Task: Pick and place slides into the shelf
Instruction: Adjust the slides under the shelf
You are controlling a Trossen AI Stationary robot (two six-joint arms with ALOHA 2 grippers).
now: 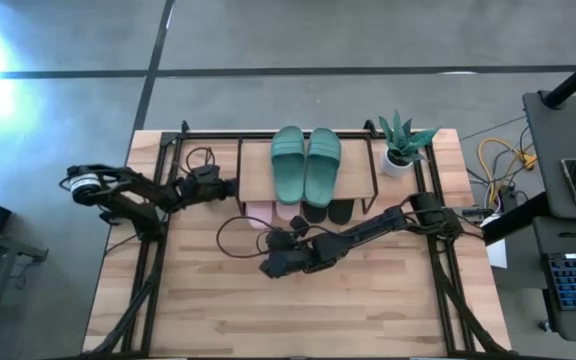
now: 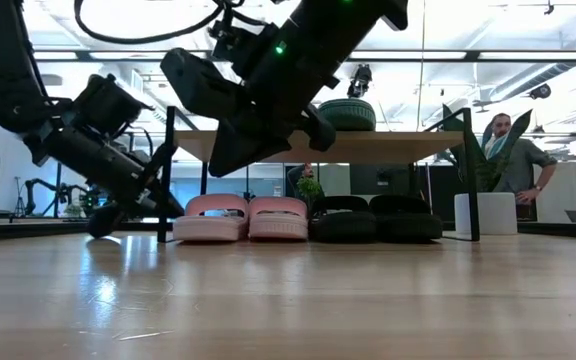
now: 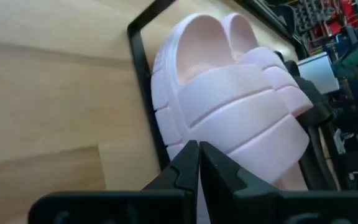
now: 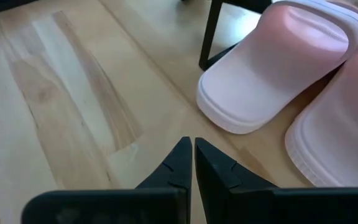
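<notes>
From above: green slides side by side on the pale top board of the shelf, wide ribbed straps across, toes toward the table's far edge. Pink slides and black slides peeking out from under the board's near edge, pink toward the left arm's side, black beside them. Potted plant just beside the shelf's right end on the table. Left gripper at the shelf's left end, fingers pressed together, holding nothing. Right gripper out over bare wood in front of the shelf, near the pink pair, fingers likewise together and empty. From table height: pink pair and black pair lined up in a row on the tabletop under the board, heels thick and rounded, all four between the thin black frame legs; one green slide just showing on top. Left gripper low, tip down by the shelf's left leg; right gripper hanging above, in front of the shelf. Person standing in the room behind. From the left wrist: pink slide close up, chunky ribbed strap, smooth footbed, black frame bar along its side; closed fingers just short of it. From the right wrist: two pink heels with a grooved sole edge, near a black frame leg; closed fingers above the wood, apart from them.
</notes>
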